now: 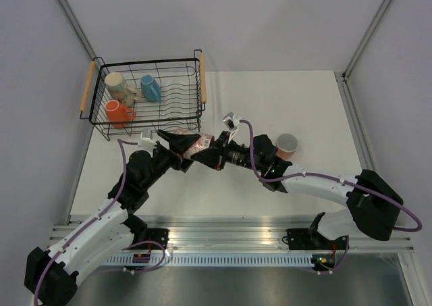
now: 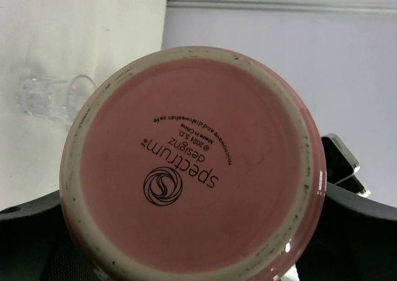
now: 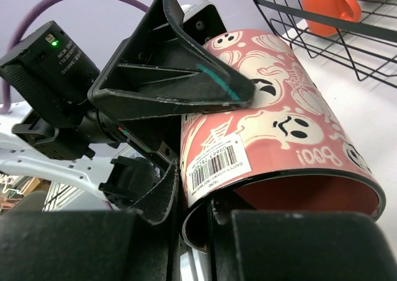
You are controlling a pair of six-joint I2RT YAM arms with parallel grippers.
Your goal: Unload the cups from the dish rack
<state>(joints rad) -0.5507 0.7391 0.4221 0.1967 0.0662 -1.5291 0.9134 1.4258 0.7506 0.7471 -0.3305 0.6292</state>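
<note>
From above, the dish rack (image 1: pixel 179 93) sits at the far left of the table (image 1: pixel 283 103) with three mugs in it: a cream mug (image 1: pixel 117 86), a blue mug (image 1: pixel 150 88) and an orange mug (image 1: pixel 119 112). One pink cup with a pale inside (image 1: pixel 287 144) stands on the table to the right, well apart from the rack. Just in front of the rack, the left gripper (image 1: pixel 182 144) and right gripper (image 1: pixel 213 150) meet at a pink ghost-patterned cup (image 1: pixel 201 142), held in the air between them (it looks like a hand-over).

The left wrist view is filled by that cup's round pink base. The left fingers (image 2: pixel 25 231) stand wide at either side, and I cannot tell whether they press on it. A clear glass (image 2: pixel 46 98) shows behind on the white table top.

In the right wrist view the cup lies on its side, mouth toward the camera. Its rim wall runs down between the right fingers (image 3: pixel 93 244), which appear clamped on it. One left finger (image 3: pixel 180 82) lies along the cup's top.

By my reckoning, two cups are out, one is in transit and three remain.
</note>
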